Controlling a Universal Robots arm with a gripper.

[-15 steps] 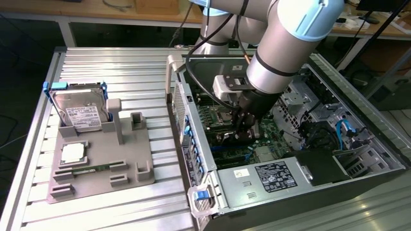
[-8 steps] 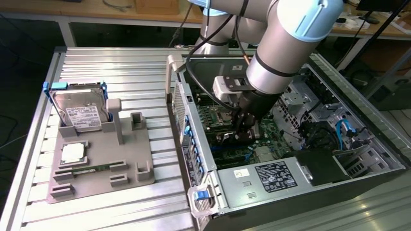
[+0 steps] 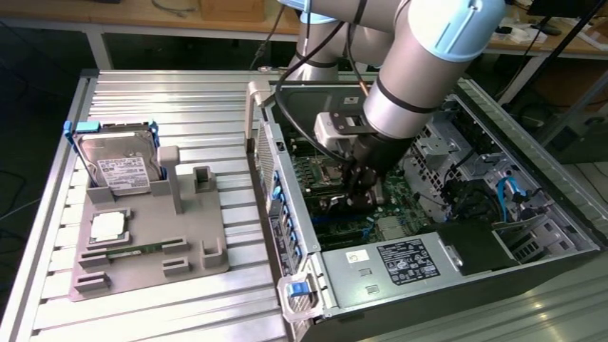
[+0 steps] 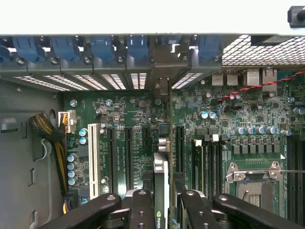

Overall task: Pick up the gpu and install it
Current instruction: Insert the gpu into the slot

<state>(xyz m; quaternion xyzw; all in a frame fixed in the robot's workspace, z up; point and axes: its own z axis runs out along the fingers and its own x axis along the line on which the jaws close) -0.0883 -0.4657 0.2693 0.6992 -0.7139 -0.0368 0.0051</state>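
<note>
In the exterior view my gripper (image 3: 361,191) reaches down into the open computer case (image 3: 304,235), just above the green motherboard (image 3: 328,178). The wrist view shows the gpu (image 4: 162,176) edge-on, a thin card with a silvery strip. It stands between my two black fingers (image 4: 142,210), and the gripper (image 4: 164,212) is shut on it. The card's far end with the metal bracket (image 4: 162,88) sits against the case's rear slot openings. The card runs along the motherboard (image 4: 128,109) between the black expansion slots (image 4: 128,157). Whether its lower edge is seated in a slot is hidden.
Left of the case, a grey fixture (image 3: 152,235) holds a silver hard drive in a blue frame (image 3: 119,164), a square chip (image 3: 109,226) and a narrow green memory stick (image 3: 133,249). A power supply (image 3: 404,260) fills the case's near end. A cable bundle (image 4: 47,138) and CPU socket (image 4: 255,183) flank the card.
</note>
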